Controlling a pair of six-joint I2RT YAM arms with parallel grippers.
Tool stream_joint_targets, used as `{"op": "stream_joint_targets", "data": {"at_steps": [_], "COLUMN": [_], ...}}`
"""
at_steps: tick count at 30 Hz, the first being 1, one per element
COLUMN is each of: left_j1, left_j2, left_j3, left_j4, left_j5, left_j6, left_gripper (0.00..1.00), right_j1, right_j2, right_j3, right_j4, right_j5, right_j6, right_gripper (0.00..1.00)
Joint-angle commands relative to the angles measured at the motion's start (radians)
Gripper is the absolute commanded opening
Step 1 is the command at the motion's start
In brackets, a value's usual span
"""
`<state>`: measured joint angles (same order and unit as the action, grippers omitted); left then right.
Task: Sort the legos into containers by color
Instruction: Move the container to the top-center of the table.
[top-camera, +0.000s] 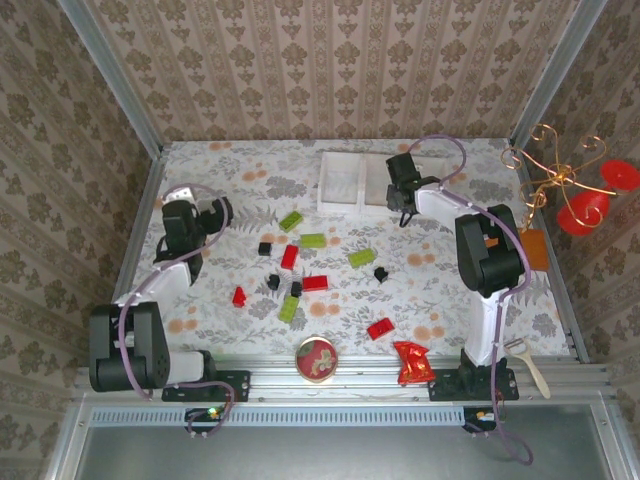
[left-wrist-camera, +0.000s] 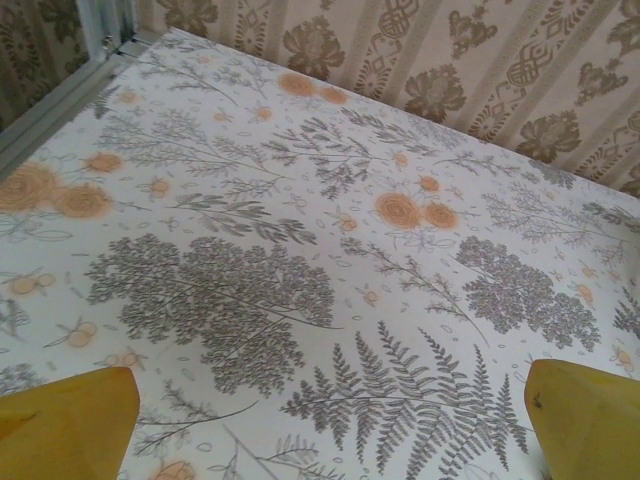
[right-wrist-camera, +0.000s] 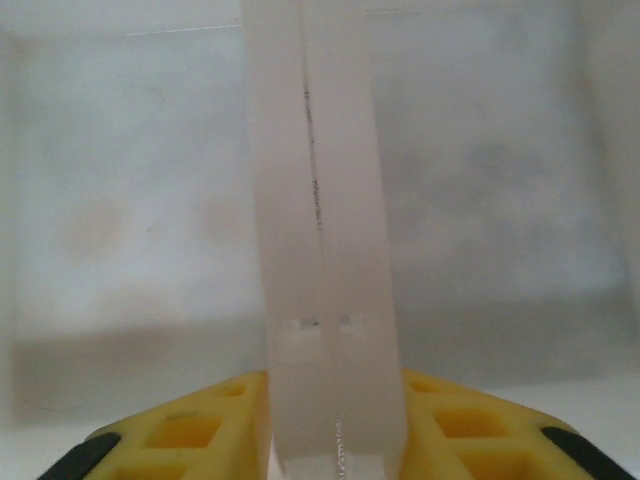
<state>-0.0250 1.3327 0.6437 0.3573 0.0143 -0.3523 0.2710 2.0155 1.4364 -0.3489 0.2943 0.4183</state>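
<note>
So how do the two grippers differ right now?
The left gripper stands wide open; the right gripper is shut on a wall of the white tray. The left gripper hangs over the flowered table, touching nothing; the right gripper straddles that wall, one finger on each side. Both have yellow fingers.

A round red-topped tin (top-camera: 316, 359) and a crumpled red wrapper (top-camera: 411, 362) sit at the near edge of the floral tablecloth (top-camera: 440, 290) — off to the right are an orange board (top-camera: 534, 248), a gold wire ornament (top-camera: 566, 180) with red discs, and a pale-handled utensil (top-camera: 528, 365).
</note>
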Motion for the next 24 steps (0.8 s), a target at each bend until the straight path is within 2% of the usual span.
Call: {"op": "stream_joint_targets", "data": {"at_steps": [1,8,13,24], "left_j1": [-0.033,-0.1,-0.124,-0.191], "left_j2": [0.033,0.099,0.124,0.131], "left_j3": [0.054,0.124,0.135,0.134], "left_j4": [-0.046,-0.1,-0.104,-0.184], "left_j5": [0.024,0.02,0.05,0.044], "left_j6": [0.02,0.091,0.118,0.213], "left_gripper": [1.0,1.0,1.0,1.0], "right_j1": [0.025,0.06,0.081,0.117], "right_j2": [-0.04,-0.104,-0.137,-0.17], "right_j3": [-0.028,-0.085,-0.117,-0.168], "right_j4": [-0.046,-0.055,-0.063,-0.079], "right_j5": [-0.026,-0.026,-0.041,-0.047], "right_j6": [-0.01,-0.049,-0.057,0.065], "right_gripper": [0.31,0.19,0.18,0.19]}}
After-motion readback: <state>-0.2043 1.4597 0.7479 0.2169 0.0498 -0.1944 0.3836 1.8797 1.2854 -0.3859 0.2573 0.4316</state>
